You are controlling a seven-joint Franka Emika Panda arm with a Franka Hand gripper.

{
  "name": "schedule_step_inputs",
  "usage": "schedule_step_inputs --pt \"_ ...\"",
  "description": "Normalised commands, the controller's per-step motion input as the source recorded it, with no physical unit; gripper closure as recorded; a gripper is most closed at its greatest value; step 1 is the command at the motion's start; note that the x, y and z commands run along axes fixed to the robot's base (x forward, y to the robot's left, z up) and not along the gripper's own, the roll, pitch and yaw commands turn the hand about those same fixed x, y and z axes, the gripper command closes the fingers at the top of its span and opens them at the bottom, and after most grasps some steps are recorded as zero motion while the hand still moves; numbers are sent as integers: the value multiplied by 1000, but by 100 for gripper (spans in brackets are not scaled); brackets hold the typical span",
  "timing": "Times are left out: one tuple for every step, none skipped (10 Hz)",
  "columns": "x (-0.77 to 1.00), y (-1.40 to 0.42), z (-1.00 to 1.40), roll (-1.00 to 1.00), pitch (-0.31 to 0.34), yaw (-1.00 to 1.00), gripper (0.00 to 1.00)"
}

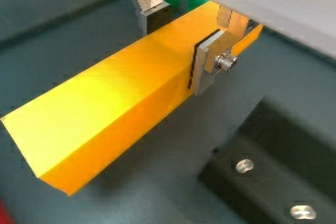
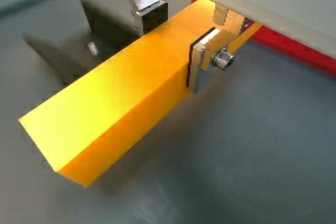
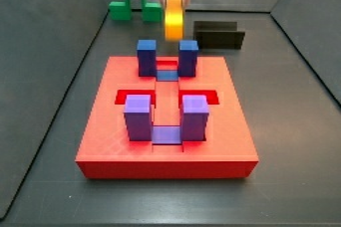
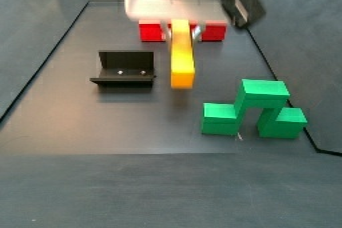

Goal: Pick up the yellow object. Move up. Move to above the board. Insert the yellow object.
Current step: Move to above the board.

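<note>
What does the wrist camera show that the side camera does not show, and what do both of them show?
Only a wrist view shows the silver fingers clamped on the sides of the yellow object, with a screw on one plate, and a corner of the dark fixture below.

Only a side view shows the red board with its blue-purple posts, and the green blocks behind.

Both show the gripper holding the yellow object above the dark grey floor, away from the board.

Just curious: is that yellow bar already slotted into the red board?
No. The gripper holds the yellow object away from the board.
</note>
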Motion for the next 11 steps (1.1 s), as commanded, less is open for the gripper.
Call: schedule_step_inputs --pt "-30 3 1400 32 39 -3 100" --pt "-4 -1 1400 59 10 5 100" --pt "7 1 1400 45 39 2 100" --pt "3 3 1400 32 53 4 100" --pt "8 -1 1400 16 56 6 100" --pt "31 2 820 13 61 4 100" --pt "37 1 411 17 69 2 100" --pt "-66 -1400 234 49 403 -40 100" --pt "-73 -1400 211 72 378 -18 100" --pt "-67 -1400 217 91 318 -1 100" --pt "-56 -1400 223 20 216 -2 100"
